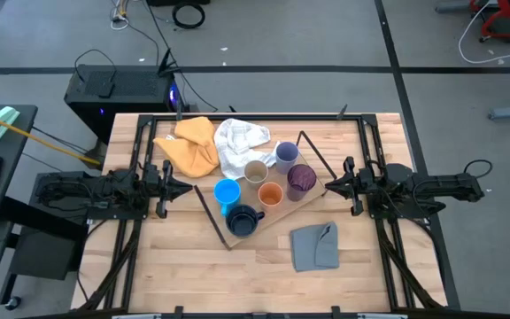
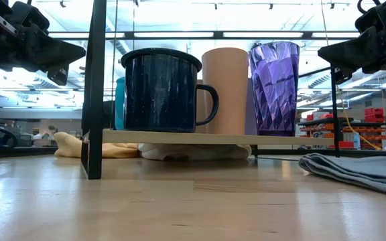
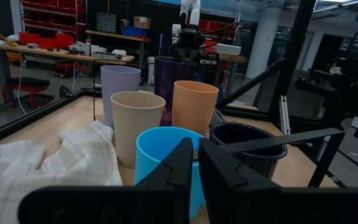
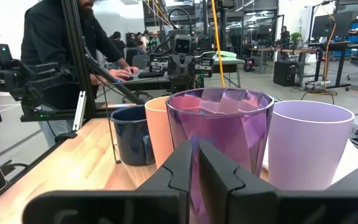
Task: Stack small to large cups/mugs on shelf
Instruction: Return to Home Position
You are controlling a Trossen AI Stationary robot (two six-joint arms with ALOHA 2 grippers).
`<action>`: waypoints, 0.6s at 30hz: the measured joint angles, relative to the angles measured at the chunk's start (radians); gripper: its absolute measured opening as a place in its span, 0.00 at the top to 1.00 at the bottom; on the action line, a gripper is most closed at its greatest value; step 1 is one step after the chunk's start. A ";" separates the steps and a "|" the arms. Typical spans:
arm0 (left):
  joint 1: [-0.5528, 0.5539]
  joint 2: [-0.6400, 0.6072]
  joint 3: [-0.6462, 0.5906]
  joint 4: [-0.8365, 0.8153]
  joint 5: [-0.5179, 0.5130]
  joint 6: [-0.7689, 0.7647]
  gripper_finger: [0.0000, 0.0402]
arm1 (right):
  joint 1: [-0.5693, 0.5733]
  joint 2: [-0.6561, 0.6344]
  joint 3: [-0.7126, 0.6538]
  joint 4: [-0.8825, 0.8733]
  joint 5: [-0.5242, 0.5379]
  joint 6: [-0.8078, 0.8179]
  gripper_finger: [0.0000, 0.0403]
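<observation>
Six cups stand upright on their bases on the light-wood shelf [image 1: 277, 220], whose board edge [image 2: 179, 137] sits raised on black wire legs. They are lavender [image 1: 286, 153], beige [image 1: 255, 172], faceted purple [image 1: 301, 179], orange [image 1: 270, 195], bright blue [image 1: 227, 192] and dark navy with a handle [image 1: 243, 220]. My left gripper [image 1: 184, 186] hovers at the shelf's left side, shut, its fingers [image 3: 194, 168] pointing at the blue cup [image 3: 166, 162]. My right gripper [image 1: 330, 186] hovers at the shelf's right side, shut [image 4: 194, 168], facing the purple cup [image 4: 219, 134].
A yellow cloth [image 1: 191, 146] and a white cloth [image 1: 237, 142] lie at the far side by the shelf. A grey cloth [image 1: 315, 245] lies near the front right. A person [image 4: 55, 37] stands beyond the table. Bare tabletop shows at the near left.
</observation>
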 joint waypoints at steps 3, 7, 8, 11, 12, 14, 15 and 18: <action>0.000 0.000 0.000 0.000 0.000 0.000 0.91 | 0.000 0.000 0.000 0.000 0.000 0.000 0.93; 0.000 0.000 0.000 0.000 0.000 0.000 0.92 | 0.000 0.000 0.000 0.000 0.000 0.000 0.93; 0.000 0.000 0.000 0.000 0.000 0.000 0.93 | 0.000 0.000 0.000 0.000 0.000 0.000 0.93; 0.000 0.000 0.000 0.000 0.000 0.000 0.94 | 0.000 0.000 0.000 0.000 0.000 0.000 0.93; 0.000 0.000 0.000 0.000 0.000 0.000 0.94 | 0.000 0.000 0.000 0.000 0.000 0.000 0.93; 0.000 0.000 0.000 0.000 0.000 0.000 0.95 | 0.000 0.000 0.000 0.000 0.000 0.000 0.93; 0.000 0.000 0.000 0.000 0.000 0.000 0.95 | 0.000 0.000 0.000 0.000 0.000 0.000 0.93; 0.000 0.000 0.000 0.000 0.000 0.000 0.95 | 0.000 0.000 0.000 0.000 0.000 0.000 0.93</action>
